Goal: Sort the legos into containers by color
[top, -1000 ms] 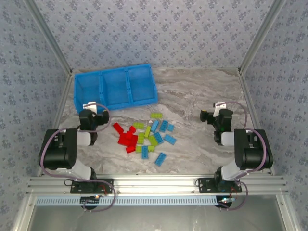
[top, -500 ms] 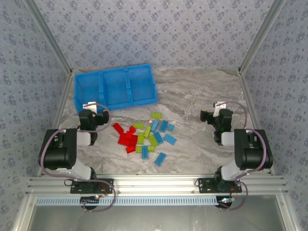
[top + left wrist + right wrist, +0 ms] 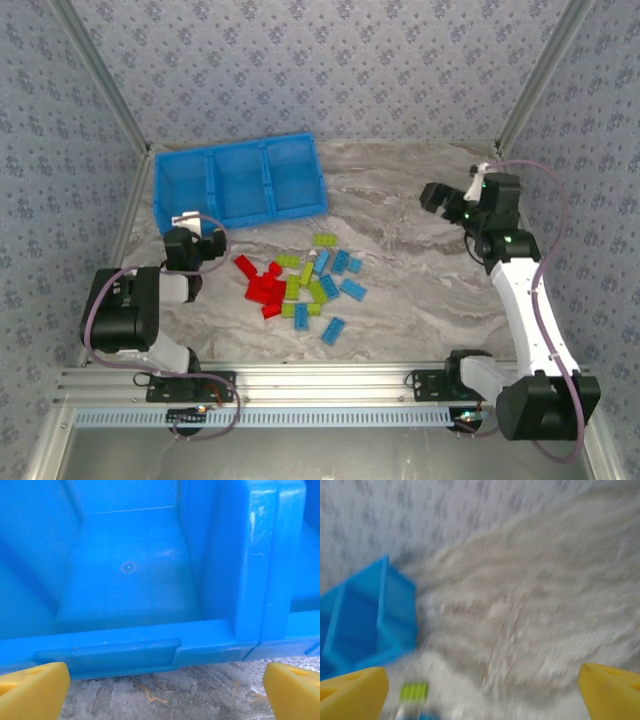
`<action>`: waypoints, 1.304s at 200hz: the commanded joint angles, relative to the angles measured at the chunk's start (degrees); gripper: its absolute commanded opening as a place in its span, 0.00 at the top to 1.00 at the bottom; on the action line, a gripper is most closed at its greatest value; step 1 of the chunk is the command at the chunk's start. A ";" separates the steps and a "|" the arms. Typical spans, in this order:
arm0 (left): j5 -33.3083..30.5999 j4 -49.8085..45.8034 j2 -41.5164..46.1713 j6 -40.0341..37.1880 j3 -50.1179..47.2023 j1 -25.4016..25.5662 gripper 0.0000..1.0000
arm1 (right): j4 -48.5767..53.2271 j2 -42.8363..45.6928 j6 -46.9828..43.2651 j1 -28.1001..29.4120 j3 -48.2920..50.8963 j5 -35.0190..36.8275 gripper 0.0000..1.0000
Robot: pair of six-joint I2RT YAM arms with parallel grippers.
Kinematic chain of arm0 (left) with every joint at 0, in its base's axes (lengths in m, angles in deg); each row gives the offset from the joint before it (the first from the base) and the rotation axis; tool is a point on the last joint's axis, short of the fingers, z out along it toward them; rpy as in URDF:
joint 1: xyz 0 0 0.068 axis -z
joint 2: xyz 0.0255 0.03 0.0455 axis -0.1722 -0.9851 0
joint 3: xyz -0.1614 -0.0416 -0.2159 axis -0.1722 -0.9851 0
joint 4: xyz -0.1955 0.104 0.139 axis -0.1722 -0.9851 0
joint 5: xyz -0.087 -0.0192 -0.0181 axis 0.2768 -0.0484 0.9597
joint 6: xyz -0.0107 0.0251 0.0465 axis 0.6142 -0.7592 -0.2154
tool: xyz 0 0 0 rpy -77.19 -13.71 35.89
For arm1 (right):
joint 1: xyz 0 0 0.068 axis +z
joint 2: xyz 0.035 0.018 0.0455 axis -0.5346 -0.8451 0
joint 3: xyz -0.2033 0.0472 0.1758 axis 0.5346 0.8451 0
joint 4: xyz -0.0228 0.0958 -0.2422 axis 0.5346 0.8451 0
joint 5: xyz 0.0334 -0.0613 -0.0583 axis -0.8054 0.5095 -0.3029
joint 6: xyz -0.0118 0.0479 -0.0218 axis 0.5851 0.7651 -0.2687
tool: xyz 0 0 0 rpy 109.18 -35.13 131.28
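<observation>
Legos [image 3: 305, 283], likely light, rigid and slick, are lying near tray [image 3: 240, 185].
Left gripper [image 3: 165, 685] and right gripper [image 3: 482, 687] are gaping empty; pinch long flat sides.

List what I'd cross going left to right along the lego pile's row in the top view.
left arm → red legos → mixed green and blue legos → right arm
</observation>
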 commanded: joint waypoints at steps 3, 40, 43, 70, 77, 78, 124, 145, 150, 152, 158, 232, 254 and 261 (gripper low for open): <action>-9.37 -6.44 6.76 -0.20 2.95 3.61 0.01 | 22.43 -6.64 -2.50 6.01 -5.41 -7.71 0.01; -10.20 -51.57 21.36 17.85 18.09 5.56 0.01 | 24.96 -15.60 -3.31 17.74 -13.73 -8.44 0.00; -9.85 -54.40 22.12 18.80 19.08 6.07 0.01 | 24.89 -16.29 -3.13 18.80 -14.18 -8.16 0.00; -12.63 -70.21 26.83 30.74 24.55 15.58 0.04 | 24.64 -22.45 -3.03 25.46 -18.78 -7.03 0.00; -13.42 -73.71 26.96 35.57 25.65 18.02 0.06 | 25.39 -24.15 -3.77 26.82 -20.43 -6.65 0.00; -13.54 -74.24 26.94 36.22 25.86 18.38 0.06 | 25.48 -24.39 -3.89 26.97 -20.64 -6.59 0.00; -8.54 -82.83 18.68 62.13 28.01 25.45 0.01 | 28.20 -29.05 -4.11 29.57 -25.27 -4.44 0.00; -6.39 -80.79 14.27 65.06 27.62 25.71 0.03 | 28.47 -28.11 -3.72 29.76 -24.32 -4.15 0.00; -5.65 -80.13 13.15 64.92 27.71 25.67 0.04 | 28.48 -27.77 -3.61 29.74 -23.97 -3.81 0.00; -5.38 -79.93 12.65 64.80 27.78 25.63 0.04 | 28.61 -27.74 -3.64 29.76 -23.83 -3.75 0.00; -4.58 -79.71 11.03 64.45 28.15 25.59 0.04 | 28.91 -27.34 -3.36 29.77 -23.52 -3.30 0.00; -2.32 -80.79 -3.30 59.12 34.03 25.59 0.41 | 29.78 -22.96 -1.33 30.02 -20.25 0.84 0.00; -2.21 -81.32 -4.10 58.05 34.28 25.59 0.51 | 29.84 -22.69 -0.98 30.13 -20.49 0.93 0.00; -1.87 -81.46 -4.41 57.41 34.24 25.58 0.52 | 29.88 -22.64 -0.87 30.13 -20.80 0.93 0.00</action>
